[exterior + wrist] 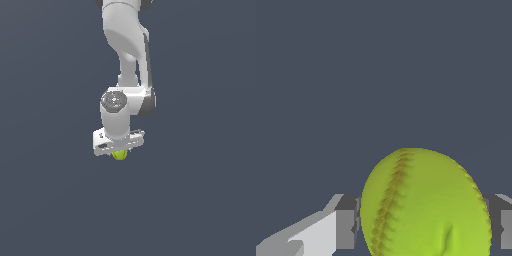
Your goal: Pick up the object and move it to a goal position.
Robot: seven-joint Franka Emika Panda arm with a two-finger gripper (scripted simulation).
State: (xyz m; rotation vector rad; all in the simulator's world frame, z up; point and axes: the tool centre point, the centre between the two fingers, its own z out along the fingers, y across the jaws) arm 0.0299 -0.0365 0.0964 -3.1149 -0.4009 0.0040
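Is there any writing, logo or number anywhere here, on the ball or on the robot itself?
None can be read.
The yellow-green ball carries only stitched seam lines, no letters or numbers.
The gripper and the white arm show plain surfaces with no label or brand in either view.
The dark background carries no sign.

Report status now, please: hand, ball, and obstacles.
Hand shut on ball, fingers at both sides. Nothing visible in the way.
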